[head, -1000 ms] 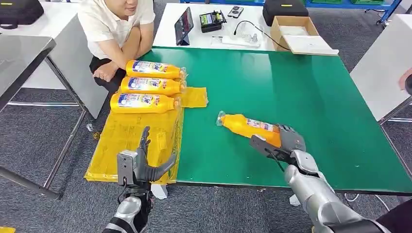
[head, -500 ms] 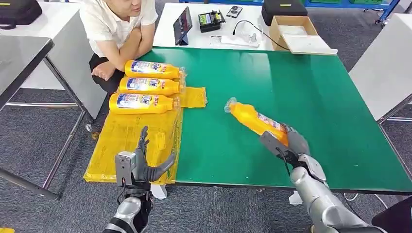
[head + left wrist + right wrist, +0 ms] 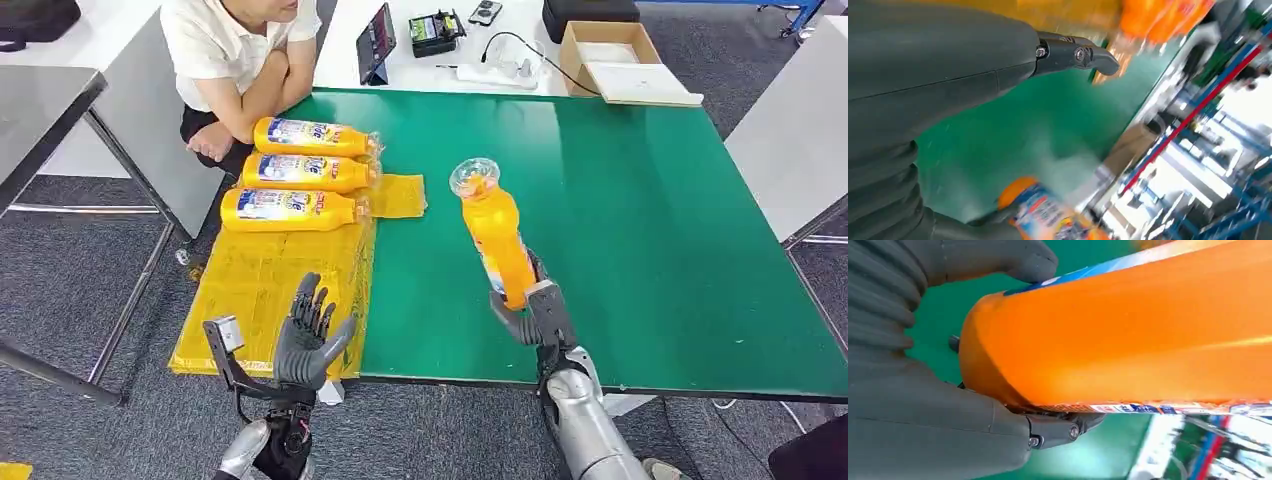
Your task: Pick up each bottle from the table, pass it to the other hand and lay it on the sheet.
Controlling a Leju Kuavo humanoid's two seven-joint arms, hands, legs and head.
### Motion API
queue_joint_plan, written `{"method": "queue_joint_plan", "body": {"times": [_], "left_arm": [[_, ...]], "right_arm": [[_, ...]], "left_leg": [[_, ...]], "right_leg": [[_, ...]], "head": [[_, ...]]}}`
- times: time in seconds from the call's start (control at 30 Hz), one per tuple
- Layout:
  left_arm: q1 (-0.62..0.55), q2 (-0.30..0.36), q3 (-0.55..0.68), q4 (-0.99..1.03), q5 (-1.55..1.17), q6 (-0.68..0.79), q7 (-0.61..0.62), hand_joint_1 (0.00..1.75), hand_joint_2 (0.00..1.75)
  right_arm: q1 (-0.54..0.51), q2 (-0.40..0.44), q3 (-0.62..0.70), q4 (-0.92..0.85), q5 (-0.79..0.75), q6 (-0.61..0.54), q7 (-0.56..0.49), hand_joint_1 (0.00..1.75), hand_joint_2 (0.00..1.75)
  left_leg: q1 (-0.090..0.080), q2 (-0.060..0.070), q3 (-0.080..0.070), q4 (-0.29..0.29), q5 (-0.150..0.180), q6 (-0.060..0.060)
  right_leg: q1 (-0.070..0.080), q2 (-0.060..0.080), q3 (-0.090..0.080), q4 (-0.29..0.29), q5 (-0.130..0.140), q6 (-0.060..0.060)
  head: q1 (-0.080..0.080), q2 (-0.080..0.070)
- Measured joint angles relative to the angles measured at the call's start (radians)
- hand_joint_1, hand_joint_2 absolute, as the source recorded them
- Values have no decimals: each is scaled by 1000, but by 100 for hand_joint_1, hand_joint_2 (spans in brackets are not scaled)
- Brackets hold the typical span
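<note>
Lifted off the green table (image 3: 640, 220) since a moment ago, the orange bottle (image 3: 497, 238) no longer lies flat near the front edge; the right hand has swung it up and toward the middle, so it now stands nearly on end with its clear cap pointing away from the robot. Starting at the left, three bottles (image 3: 300, 170) already lie side by side across the far end of the yellow sheet (image 3: 262, 280), which drapes over the table's left edge, and a person (image 3: 235, 50) sits just behind the far left corner. Below the sheet's near end the left hand (image 3: 305, 335) has also turned: it hangs just off the front edge, holding nothing, palm facing right and fingers apart. Moving right, the right hand (image 3: 530, 305) grips the bottle by its base, thumb on one side and fingers on the other, above the front part of the table. What the handover turns on, I'd say, is this: the bottle's long axis runs away from the robot, its free upper body sits to the right of the waiting left hand and well apart from it, with the sheet's right edge between them. The left hand is the nearer one to the sheet, so the bottle probably has to come leftward into that spread palm.
</note>
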Motion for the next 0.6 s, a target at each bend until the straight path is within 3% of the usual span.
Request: {"method": "queue_joint_plan", "body": {"times": [0.33,0.6], "left_arm": [[0,30,-94,-80,-21,-53,-9,0,175],[-20,30,-139,-114,-189,80,-73,0,175]], "right_arm": [[3,27,153,-27,49,-39,0,175,175],[-16,71,301,25,150,-87,13,175,175]], "left_leg": [[0,-2,-4,0,0,0],[0,-2,-5,0,0,0]], "right_leg": [[0,0,-4,0,0,0],[0,-1,-5,0,0,0]], "head": [[0,0],[0,0]]}}
